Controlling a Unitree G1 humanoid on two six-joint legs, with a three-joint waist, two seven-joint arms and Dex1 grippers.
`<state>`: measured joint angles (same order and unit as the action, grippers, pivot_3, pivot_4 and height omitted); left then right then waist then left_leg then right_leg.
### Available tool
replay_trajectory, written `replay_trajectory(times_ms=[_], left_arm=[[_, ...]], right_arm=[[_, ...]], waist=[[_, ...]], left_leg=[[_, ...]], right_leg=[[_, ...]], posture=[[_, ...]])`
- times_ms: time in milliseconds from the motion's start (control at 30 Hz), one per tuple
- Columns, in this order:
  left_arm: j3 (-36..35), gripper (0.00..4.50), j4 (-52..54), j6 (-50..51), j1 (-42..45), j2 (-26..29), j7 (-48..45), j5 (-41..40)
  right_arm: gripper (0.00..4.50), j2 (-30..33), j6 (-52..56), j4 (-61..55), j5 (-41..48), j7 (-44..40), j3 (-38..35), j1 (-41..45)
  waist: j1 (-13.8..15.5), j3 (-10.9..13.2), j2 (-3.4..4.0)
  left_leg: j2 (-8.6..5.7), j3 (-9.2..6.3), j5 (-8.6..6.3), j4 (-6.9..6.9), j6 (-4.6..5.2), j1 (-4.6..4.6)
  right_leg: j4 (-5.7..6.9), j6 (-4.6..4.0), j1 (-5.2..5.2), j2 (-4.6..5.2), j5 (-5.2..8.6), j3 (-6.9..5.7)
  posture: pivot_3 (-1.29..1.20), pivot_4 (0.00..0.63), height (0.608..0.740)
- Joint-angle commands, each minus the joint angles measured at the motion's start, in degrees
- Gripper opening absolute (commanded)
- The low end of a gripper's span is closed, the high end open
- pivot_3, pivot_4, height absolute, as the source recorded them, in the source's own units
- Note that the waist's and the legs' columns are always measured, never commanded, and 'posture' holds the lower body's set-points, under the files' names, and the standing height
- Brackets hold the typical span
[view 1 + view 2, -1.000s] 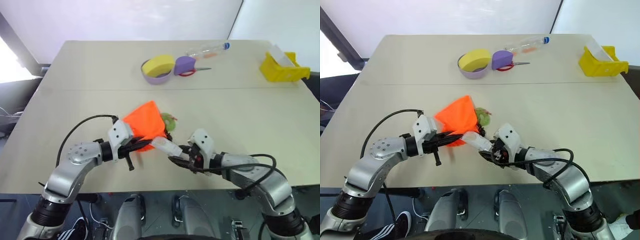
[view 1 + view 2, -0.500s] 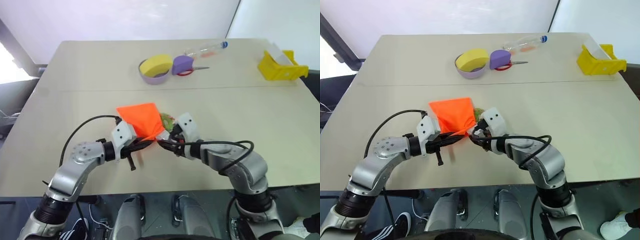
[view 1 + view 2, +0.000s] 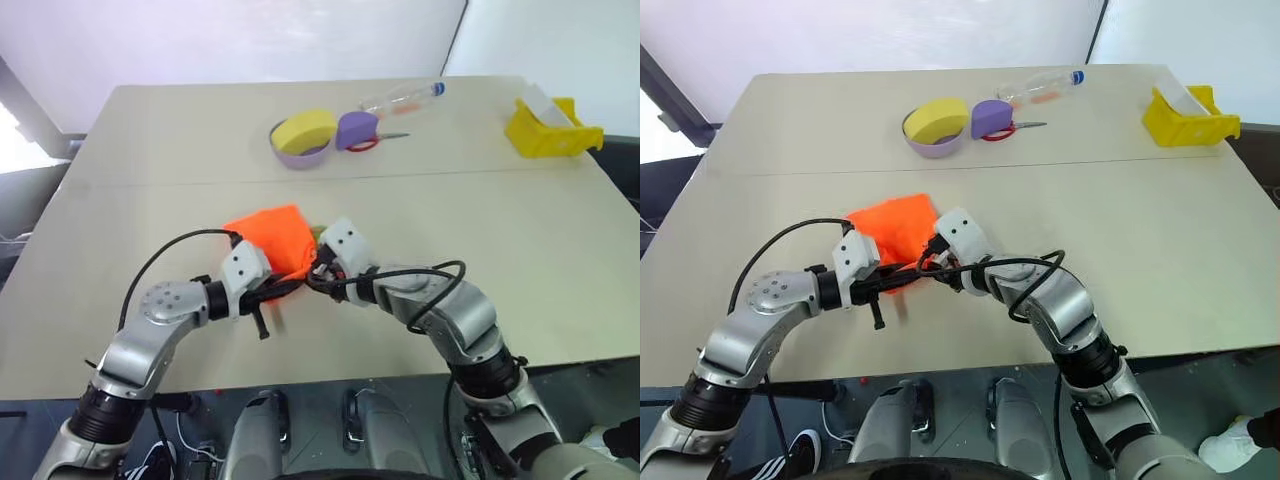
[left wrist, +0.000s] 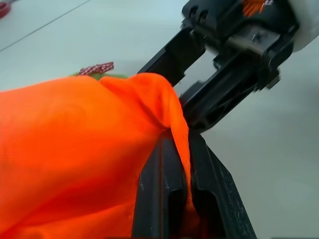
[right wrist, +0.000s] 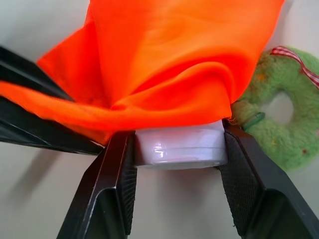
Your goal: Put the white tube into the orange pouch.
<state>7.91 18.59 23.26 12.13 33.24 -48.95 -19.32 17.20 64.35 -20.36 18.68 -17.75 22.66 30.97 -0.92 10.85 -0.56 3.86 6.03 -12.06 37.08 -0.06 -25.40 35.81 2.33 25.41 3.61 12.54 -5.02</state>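
- Left gripper [image 3: 283, 289]: fingers pressed together on an edge of the orange pouch [image 3: 272, 236], pinching the fabric and holding the mouth up off the table [image 3: 520, 250]; placed on the pouch's near-left side, as it was a second ago.
- Orange pouch: lying near the table's front, now bunching and draping over the tube's leading end; a green round charm [image 5: 279, 124] is lying just beside it.
- White tube [image 5: 179, 147]: a second ago mostly exposed, its tip at the pouch mouth; now its front is going under the orange fabric, only the rear end showing. Judged: insertion is under way, not finished.
- Right gripper [image 5: 177, 154]: having travelled in to the pouch's right edge, it is clamping the white tube between its two fingers, half spread, directly at the pouch mouth and pointing into it.
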Motion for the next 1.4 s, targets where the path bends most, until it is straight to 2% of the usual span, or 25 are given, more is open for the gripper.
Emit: replay_trajectory(times_ms=[33,367,567,800,967,1200,1400], left_arm=[[-2.44,0.00,0.86,-0.23,1.29,-0.74,0.09,-2.16],[-4.18,0.00,-0.43,-0.87,1.02,-0.33,-0.28,-2.73],[-4.49,0.00,-0.55,0.18,1.17,-0.97,-0.16,-4.23],[-3.90,0.00,-0.19,0.80,0.92,-1.32,0.39,-4.61],[-3.75,0.00,0.53,1.03,0.02,-1.35,0.86,-4.58],[-3.58,0.00,1.45,1.76,-0.77,-1.06,1.29,-4.76],[-3.89,0.00,1.53,1.74,-1.11,-0.89,1.37,-4.83]], right_arm=[[1.81,0.93,-3.11,1.89,-2.35,-1.99,3.27,-0.04],[1.81,6.05,-5.86,-1.06,-4.11,-7.97,3.59,-0.06],[1.81,1.01,-4.21,-0.29,-3.07,-8.61,3.76,0.60],[1.81,-5.17,-4.08,6.79,-4.94,-7.49,4.94,2.91],[1.81,-5.51,-4.37,8.36,-6.98,-7.09,6.67,3.11],[1.81,-10.00,-3.38,11.33,-7.40,-3.50,1.80,2.02],[1.81,-8.23,-2.07,8.36,-6.66,-5.62,2.48,0.31]], waist=[[-0.03,0.00,0.00],[0.15,0.00,0.00],[-0.08,0.00,0.00],[-0.12,0.00,0.00],[-0.25,0.00,0.01],[-0.25,-0.01,0.01],[-0.13,-0.01,0.02]], left_leg=[[0.00,-0.01,0.00,0.00,0.00,0.02],[0.00,-0.01,-0.06,0.03,-0.11,0.03],[0.00,-0.01,0.00,0.02,-0.01,0.01],[0.02,-0.01,0.00,0.02,-0.01,0.02],[0.02,0.00,-0.06,0.02,-0.11,0.03],[0.06,-0.03,-0.09,0.00,-0.15,0.04],[0.06,-0.02,-0.09,0.00,-0.17,0.03]], right_leg=[[0.04,0.00,0.00,-0.01,0.00,0.00],[0.15,0.00,0.04,0.05,0.02,0.00],[0.15,0.00,0.08,0.02,0.02,0.02],[0.18,-0.16,0.11,-0.02,-0.07,0.02],[0.20,-0.15,0.12,0.00,-0.08,0.02],[0.21,-0.15,0.16,0.03,-0.07,0.02],[0.20,-0.15,0.16,0.09,-0.07,0.02]], posture=[[0.00,0.150,0.740],[0.00,0.150,0.740],[0.00,0.150,0.740],[0.00,0.150,0.740],[0.00,0.150,0.740],[0.00,0.150,0.740],[0.00,0.150,0.740]])
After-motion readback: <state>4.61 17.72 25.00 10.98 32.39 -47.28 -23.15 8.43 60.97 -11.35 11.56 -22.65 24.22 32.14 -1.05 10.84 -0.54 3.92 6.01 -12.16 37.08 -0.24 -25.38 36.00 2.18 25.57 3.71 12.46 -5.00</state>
